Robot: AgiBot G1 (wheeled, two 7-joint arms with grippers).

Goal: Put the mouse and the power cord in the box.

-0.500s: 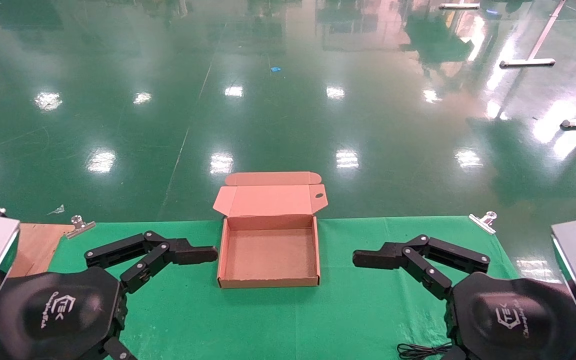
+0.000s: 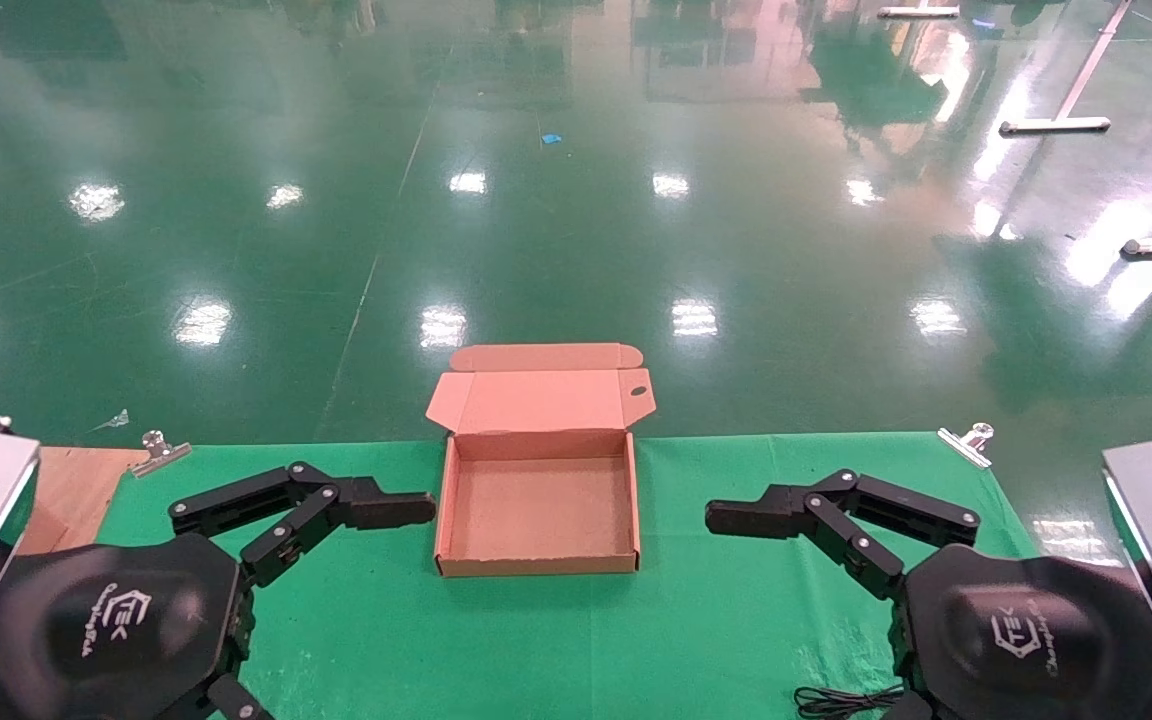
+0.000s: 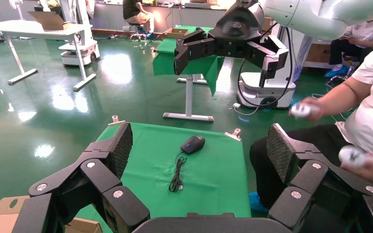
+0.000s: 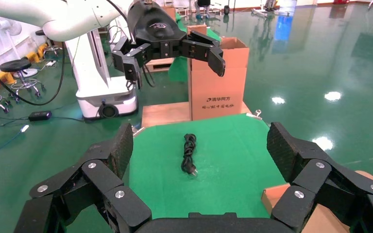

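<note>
Almost nothing has changed from the earlier head frame: your two end effectors sit in the same places and the box [image 2: 537, 500] is unmoved, so the task has not begun.

The box lies at lower centre of the head view on the green table [image 2: 736, 620], lid hinged back, floor bare. Your left end effector [image 2: 416, 508] hovers at lower left, just beside the box's wall; your right end effector [image 2: 726, 517] hovers at lower right, a little apart from it. In both wrist views the fingers are spread wide, gripping nothing.

The mouse [image 3: 193, 143] rests on the cloth at the centre of the left wrist view, with its thin cable [image 3: 177, 173] beside it. The power cord [image 4: 189, 152] lies bundled at the centre of the right wrist view. Both are still outside the box, so your first pick remains ahead.
</note>
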